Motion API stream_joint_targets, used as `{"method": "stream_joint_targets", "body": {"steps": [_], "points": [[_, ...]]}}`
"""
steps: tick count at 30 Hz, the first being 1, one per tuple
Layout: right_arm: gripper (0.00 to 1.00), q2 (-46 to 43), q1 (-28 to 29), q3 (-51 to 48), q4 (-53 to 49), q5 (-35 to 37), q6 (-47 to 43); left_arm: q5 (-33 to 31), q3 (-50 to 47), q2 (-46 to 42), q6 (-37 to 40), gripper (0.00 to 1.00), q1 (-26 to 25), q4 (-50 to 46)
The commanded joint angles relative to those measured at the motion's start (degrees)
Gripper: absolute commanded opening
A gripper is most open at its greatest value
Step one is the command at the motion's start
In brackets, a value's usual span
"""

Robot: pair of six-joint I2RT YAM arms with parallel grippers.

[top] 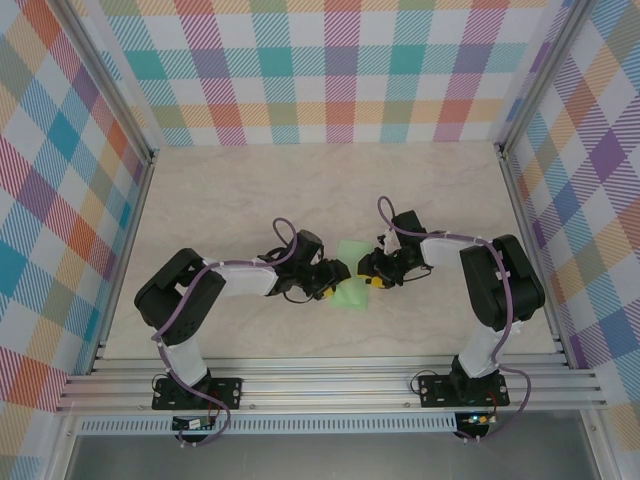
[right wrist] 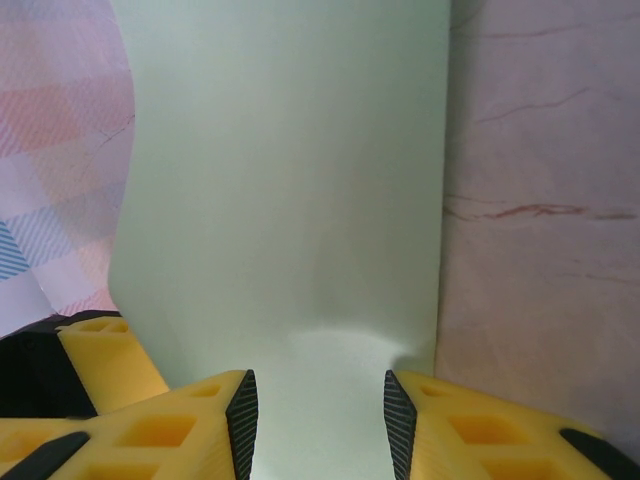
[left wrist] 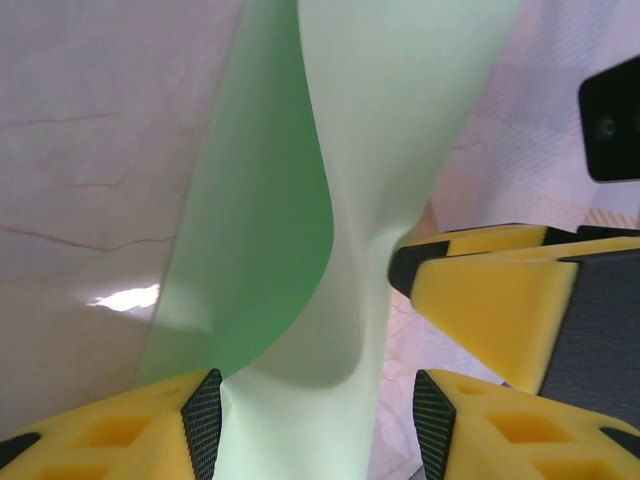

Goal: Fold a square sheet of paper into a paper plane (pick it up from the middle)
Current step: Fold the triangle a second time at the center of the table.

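The square sheet of paper [top: 352, 291], pale green, lies on the table between my two grippers. In the left wrist view the sheet [left wrist: 400, 120] is buckled into a curl. It runs between the left gripper's [left wrist: 318, 400] open fingers, touching the left pad [left wrist: 203, 420] and leaving a gap at the right pad. In the right wrist view the sheet [right wrist: 290, 180] spreads away from the right gripper [right wrist: 318, 400], whose fingers stand apart over its near edge. From above, the left gripper [top: 335, 280] and right gripper [top: 372, 270] face each other across the sheet. The paper plane is out of view.
The marble-patterned table [top: 250, 200] is boxed in by plaid walls [top: 340, 70] at the back and both sides. Aluminium rails [top: 330, 385] run along the near edge. A yellow finger of the right gripper [left wrist: 490, 300] sits close beside the left gripper's fingers.
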Motion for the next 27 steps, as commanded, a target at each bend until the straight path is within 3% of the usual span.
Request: {"method": "stream_joint_targets", "body": {"steps": [1,9,18,27], "points": [[0.41,2.92,0.29,-1.36,0.1,3.05,0.03,1.27,1.38,1.16,1.65,0.55,0.64,1.16],[0.41,2.92,0.24,-1.23,0.04,2.83,0.12,2.7,2.58,1.73,2.98,0.57,1.96,0.79],[0.41,1.61,0.29,-0.72,1.09,1.06,0.72,0.82,1.9,0.77,3.46,0.4,2.56,-3.55],[0.47,-8.15,0.28,0.24,-3.43,4.14,-2.5,1.53,3.08,1.04,3.51,0.28,3.72,-2.98]]}}
